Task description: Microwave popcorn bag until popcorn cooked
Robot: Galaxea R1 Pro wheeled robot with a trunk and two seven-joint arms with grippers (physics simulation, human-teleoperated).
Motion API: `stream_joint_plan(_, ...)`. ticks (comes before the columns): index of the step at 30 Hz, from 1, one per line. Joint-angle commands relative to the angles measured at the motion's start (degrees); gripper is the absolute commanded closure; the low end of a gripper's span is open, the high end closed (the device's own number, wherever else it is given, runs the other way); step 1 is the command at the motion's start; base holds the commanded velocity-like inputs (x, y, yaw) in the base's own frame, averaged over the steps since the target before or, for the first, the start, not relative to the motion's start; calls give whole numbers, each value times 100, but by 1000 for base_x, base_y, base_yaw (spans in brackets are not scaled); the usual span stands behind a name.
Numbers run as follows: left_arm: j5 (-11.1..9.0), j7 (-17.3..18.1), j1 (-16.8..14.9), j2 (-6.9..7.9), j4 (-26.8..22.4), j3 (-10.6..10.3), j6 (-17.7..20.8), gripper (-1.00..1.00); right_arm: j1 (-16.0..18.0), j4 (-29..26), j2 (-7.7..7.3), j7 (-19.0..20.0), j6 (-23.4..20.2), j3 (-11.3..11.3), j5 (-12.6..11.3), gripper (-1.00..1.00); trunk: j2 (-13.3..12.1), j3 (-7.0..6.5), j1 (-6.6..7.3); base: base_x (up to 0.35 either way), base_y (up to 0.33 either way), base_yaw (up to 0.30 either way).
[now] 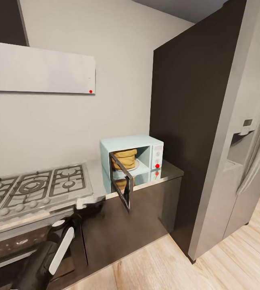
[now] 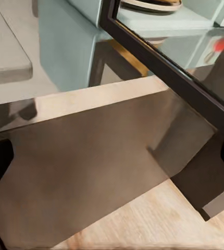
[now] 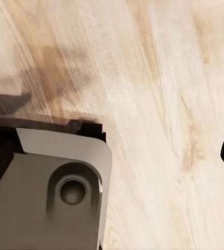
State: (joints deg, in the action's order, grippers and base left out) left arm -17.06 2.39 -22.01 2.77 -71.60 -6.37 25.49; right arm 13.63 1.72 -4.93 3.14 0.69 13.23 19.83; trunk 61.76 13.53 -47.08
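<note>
The mint-blue microwave (image 1: 146,150) stands on the steel countertop (image 1: 171,171) by the fridge's tall dark side. Its dark glass door (image 1: 121,186) hangs open toward me. Inside, on the turntable, sits the tan popcorn bag (image 1: 125,158), upright. The popcorn is hidden. My left gripper (image 1: 87,203) is blurred at the counter's front edge, left of the door and below it. In the left wrist view the left gripper (image 2: 112,161) is open, its dark fingers at both edges, facing the microwave's side (image 2: 65,47) and the door (image 2: 169,75). My right gripper (image 3: 112,151) is open over the floor.
A gas hob (image 1: 37,185) lies left of the microwave, over a dark oven (image 1: 17,245), with a range hood (image 1: 37,72) above. A steel fridge (image 1: 242,133) stands at the right. Light wood floor (image 1: 226,266) lies in front. My grey base (image 3: 49,192) is under the right gripper.
</note>
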Motion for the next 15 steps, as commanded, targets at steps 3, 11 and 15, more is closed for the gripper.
stream_joint_plan(3,-46,-2,-5,-3,81,3,-204,-100,8,12,-3,11,9,48,47,-100,5,7,0,0,0,0)
stream_joint_plan(11,-68,0,-5,-13,37,4,-276,-100,8,21,47,-38,12,48,32,-100,5,3,0,0,0,-38)
stream_joint_plan(15,-84,-1,-5,-13,74,7,-622,-100,8,21,61,-49,7,48,30,-100,5,-8,0,0,0,-213)
